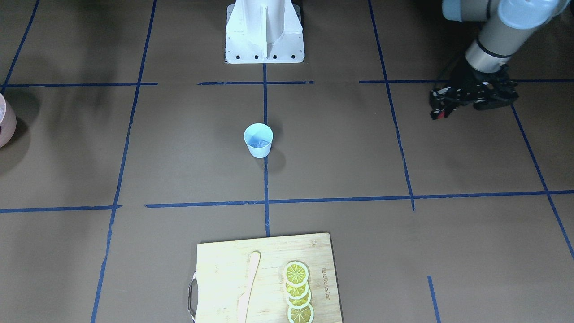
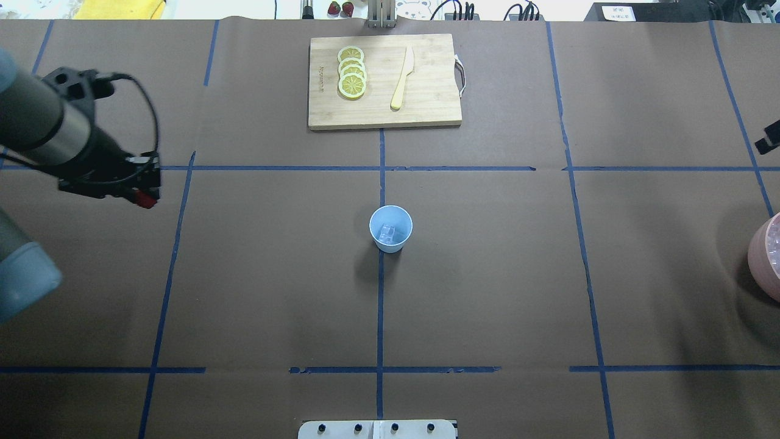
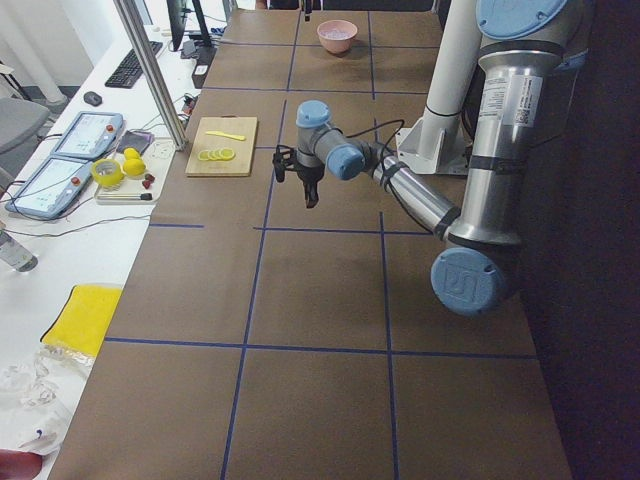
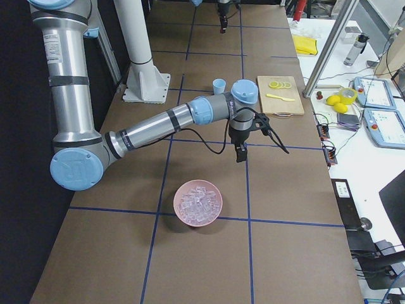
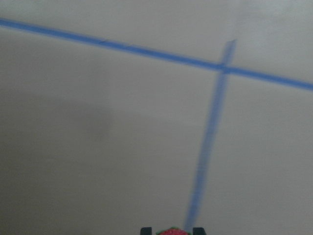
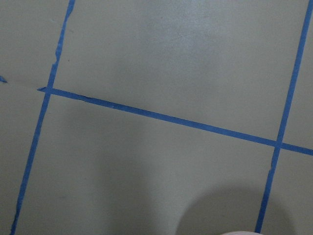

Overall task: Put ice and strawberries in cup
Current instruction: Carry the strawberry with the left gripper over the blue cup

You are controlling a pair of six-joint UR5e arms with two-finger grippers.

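The pale-blue cup stands upright at the table's middle, also seen in the front view. Clear ice lies in its bottom. My left gripper hovers far to the cup's left, shut on a small red strawberry; the left wrist view shows the berry between the fingers at the bottom edge. My right gripper hangs above the table near the pink bowl; only a black tip shows overhead, and whether it is open or shut does not show.
A pink bowl filled with ice sits at the table's right end. A wooden cutting board at the far side carries lemon slices and a pale knife. Two red berries lie beyond the table.
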